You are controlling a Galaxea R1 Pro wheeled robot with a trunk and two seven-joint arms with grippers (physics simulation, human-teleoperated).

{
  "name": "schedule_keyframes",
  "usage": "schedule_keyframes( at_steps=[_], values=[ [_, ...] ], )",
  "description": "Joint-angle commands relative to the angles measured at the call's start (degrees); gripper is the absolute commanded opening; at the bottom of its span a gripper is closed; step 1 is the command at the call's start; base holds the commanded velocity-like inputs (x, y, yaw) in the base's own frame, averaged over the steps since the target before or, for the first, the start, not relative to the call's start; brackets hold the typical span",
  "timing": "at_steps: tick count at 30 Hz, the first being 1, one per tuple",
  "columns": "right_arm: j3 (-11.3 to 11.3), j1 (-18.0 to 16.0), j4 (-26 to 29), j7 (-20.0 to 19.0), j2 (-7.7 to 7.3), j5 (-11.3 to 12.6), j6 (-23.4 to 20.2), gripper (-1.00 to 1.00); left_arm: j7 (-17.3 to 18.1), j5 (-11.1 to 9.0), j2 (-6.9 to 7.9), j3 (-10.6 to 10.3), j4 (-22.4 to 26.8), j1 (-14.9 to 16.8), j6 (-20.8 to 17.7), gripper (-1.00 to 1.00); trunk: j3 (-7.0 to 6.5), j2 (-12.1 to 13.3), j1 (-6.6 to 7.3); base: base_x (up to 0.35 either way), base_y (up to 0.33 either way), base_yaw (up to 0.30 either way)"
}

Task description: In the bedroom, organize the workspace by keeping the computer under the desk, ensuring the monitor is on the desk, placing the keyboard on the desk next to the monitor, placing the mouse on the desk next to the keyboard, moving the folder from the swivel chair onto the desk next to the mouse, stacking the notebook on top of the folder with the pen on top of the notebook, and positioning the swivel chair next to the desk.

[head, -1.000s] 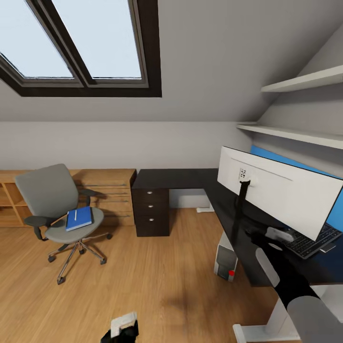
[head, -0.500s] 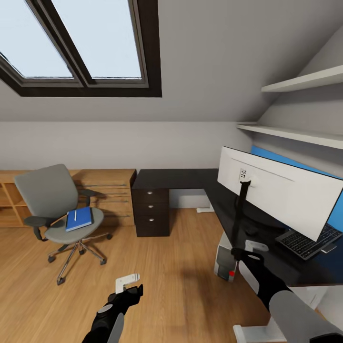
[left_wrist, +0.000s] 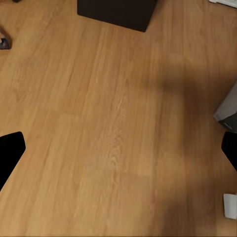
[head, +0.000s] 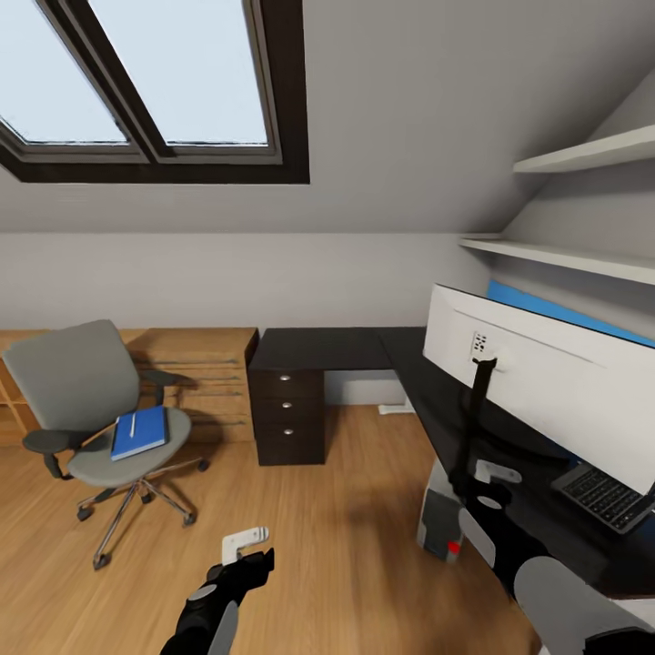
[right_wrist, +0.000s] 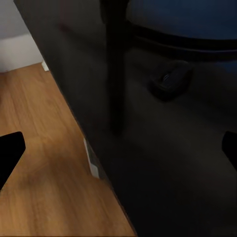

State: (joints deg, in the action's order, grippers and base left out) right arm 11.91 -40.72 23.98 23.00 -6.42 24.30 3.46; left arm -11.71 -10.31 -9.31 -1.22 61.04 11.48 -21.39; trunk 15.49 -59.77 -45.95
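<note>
Blue folder (head: 139,432) on grey swivel chair (head: 82,400); glossy black desk (head: 364,348); white-backed monitor (head: 546,382); light wood floor (head: 346,555).

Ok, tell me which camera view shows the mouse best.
The right wrist view: the mouse lies close and unobstructed on the desk beside the monitor stand. The head view has it hidden around the stand; the left wrist view looks at floor.

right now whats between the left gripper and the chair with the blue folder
Only bare wood floor, as the head view shows. The left gripper hangs over it, with the swivel chair and its blue folder farther off.
</note>
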Motion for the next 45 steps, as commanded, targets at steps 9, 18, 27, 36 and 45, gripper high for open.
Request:
schedule_keyframes(
  at_steps=[9, 18, 27, 36, 45],
  values=[
    [0.4, -1.3, -5.0, 0.2, -0.32, 0.5, 0.9, 1.0, -0.5, -0.6, -0.08, -0.2, -0.6, 0.0, -0.1, 1.0, 0.08, 0.0, -0.04, 0.33, 0.001, 0.0],
    [0.0, -2.3, -6.7, 0.3, -1.75, 0.8, 0.9, 1.0, -0.4, -0.6, -0.09, -0.2, -0.7, 0.0, -0.1, 1.0, 0.08, 0.0, -0.04, 0.191, 0.0, 0.0],
    [-2.1, -2.3, -6.7, 1.3, -2.26, 0.8, 3.2, 1.0, -0.3, -0.6, -0.09, -0.2, -1.1, 0.0, -0.2, 1.0, 0.08, 0.0, -0.04, 0.016, 0.0, 0.0],
    [-2.2, -2.3, -6.8, 1.6, -2.12, 0.8, 3.5, 1.0, -0.2, -0.6, -0.09, -0.2, -1.2, 0.0, -0.2, 1.0, 0.08, 0.0, -0.04, 0.0, 0.0, 0.0],
    [-5.7, -2.3, -6.8, 1.5, -2.51, 2.4, 4.2, 1.0, -0.2, -0.7, -0.09, -0.2, -1.1, 0.0, -0.3, 1.0, 0.08, 0.0, -0.04, 0.0, 0.0, 0.0]
  ],
)
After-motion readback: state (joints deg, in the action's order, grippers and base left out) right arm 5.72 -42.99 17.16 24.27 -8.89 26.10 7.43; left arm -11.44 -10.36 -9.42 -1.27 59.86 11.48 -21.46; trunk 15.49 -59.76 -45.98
